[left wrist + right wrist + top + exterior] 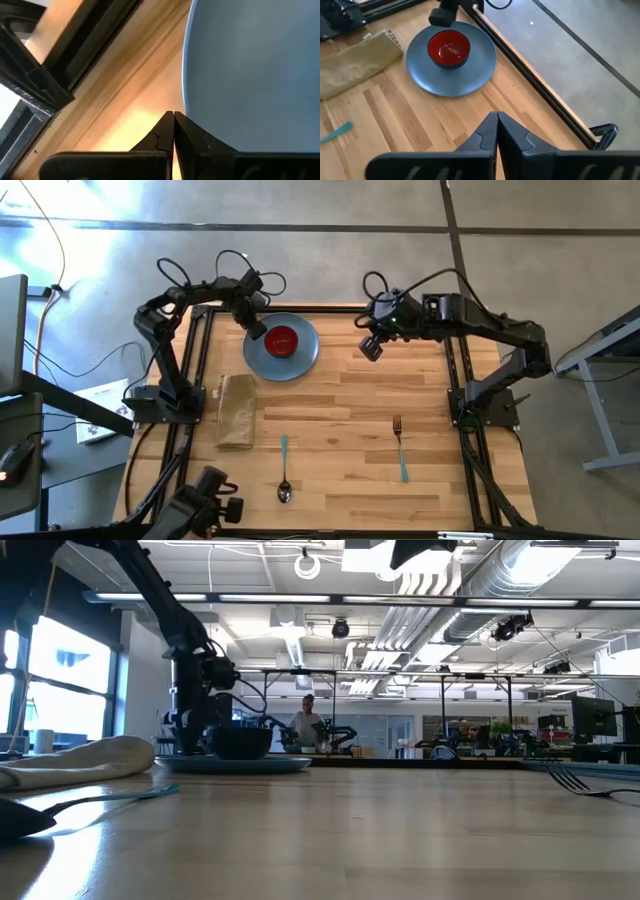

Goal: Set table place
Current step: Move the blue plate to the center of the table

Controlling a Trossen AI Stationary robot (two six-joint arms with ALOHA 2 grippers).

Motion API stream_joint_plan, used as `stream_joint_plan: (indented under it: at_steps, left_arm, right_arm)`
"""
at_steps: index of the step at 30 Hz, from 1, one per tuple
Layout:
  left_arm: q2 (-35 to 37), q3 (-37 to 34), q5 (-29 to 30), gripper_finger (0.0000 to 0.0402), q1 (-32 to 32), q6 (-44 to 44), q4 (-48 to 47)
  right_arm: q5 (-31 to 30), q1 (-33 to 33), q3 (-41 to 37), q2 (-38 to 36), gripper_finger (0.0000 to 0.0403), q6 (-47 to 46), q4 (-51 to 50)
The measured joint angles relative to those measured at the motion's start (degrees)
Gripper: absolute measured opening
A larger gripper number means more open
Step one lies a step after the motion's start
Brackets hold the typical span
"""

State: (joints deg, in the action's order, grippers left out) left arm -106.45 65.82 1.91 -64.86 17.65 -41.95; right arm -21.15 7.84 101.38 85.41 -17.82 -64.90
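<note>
The blue-grey plate point(300, 358) lies flat at the table's far left with the red bowl point(283, 340) standing on it. My left gripper point(258, 330) is shut at the plate's far-left rim point(186, 100). My right gripper point(372, 347) is shut and empty, above the bare wood right of the plate; its fingertips show in the right wrist view point(496, 115). The spoon point(285, 470) and the fork point(400, 448), both with teal handles, lie flat near the table's near edge. My left gripper's shut fingertips point(170, 120) stand right at the plate's far-left rim, pointing nearly straight down. I cannot tell whether they touch the rim or hang just off it.
A tan folded cloth point(236, 410) lies left of centre, near the plate. The black rail frame point(200, 350) edges the table. Bare wood lies between plate, fork and spoon. A person stands far off in the room behind point(306, 720).
</note>
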Motion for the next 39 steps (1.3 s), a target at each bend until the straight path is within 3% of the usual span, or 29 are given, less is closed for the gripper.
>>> stream_joint_plan:
  at_steps: [13,39]
  left_arm:
    - [-1.2,0.0,-2.1,0.0000,2.2,0.4,1.1]
    - [-1.2,0.0,-2.3,0.0000,30.1,-10.5,3.5]
  right_arm:
    - [-1.4,-0.5,0.0,0.0,0.0000,-0.2,0.0]
    - [-1.9,-0.5,0.0,0.0,0.0000,0.1,-1.4]
